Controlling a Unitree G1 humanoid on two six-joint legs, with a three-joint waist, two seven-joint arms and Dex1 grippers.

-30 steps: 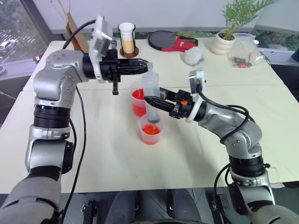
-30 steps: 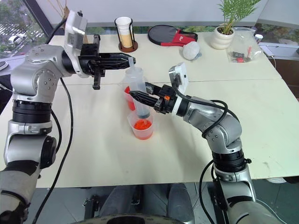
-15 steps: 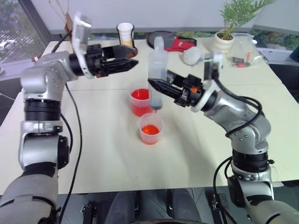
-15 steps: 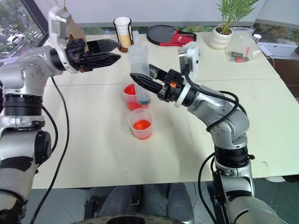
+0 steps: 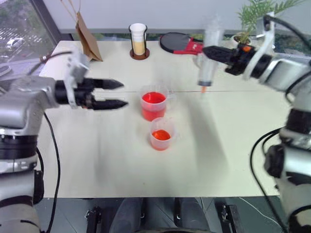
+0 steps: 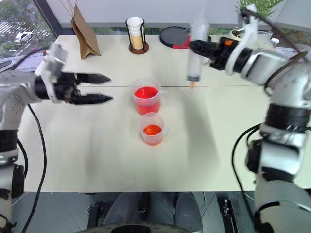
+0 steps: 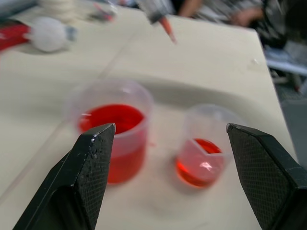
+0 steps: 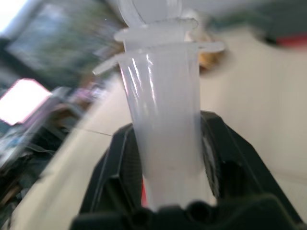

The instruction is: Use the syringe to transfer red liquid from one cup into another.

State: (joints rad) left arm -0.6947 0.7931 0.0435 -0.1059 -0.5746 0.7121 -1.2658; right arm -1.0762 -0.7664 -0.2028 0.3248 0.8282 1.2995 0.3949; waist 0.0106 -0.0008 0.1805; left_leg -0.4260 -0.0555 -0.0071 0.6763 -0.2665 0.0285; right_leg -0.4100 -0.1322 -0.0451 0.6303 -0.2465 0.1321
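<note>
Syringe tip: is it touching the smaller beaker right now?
Apart. In the left eye view the syringe, clamped in the right gripper, hangs over bare table well clear of the smaller beaker.

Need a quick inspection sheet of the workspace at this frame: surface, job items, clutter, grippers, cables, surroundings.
Surface: pale table, no spill seen.
Job's things: syringe held upright in the air over the table, right of both beakers, orange tip down. Larger beaker holds red liquid; smaller beaker in front of it holds a shallow red pool.
Clutter: white cup in dark holder, brown paper bag, paddle, potted plant, all at the far edge.
Grippers: left gripper open, empty, left of the beakers; right gripper shut on the syringe.
Cables: black cable hangs along the left arm.
Surroundings: window beyond the table's far left.
</note>
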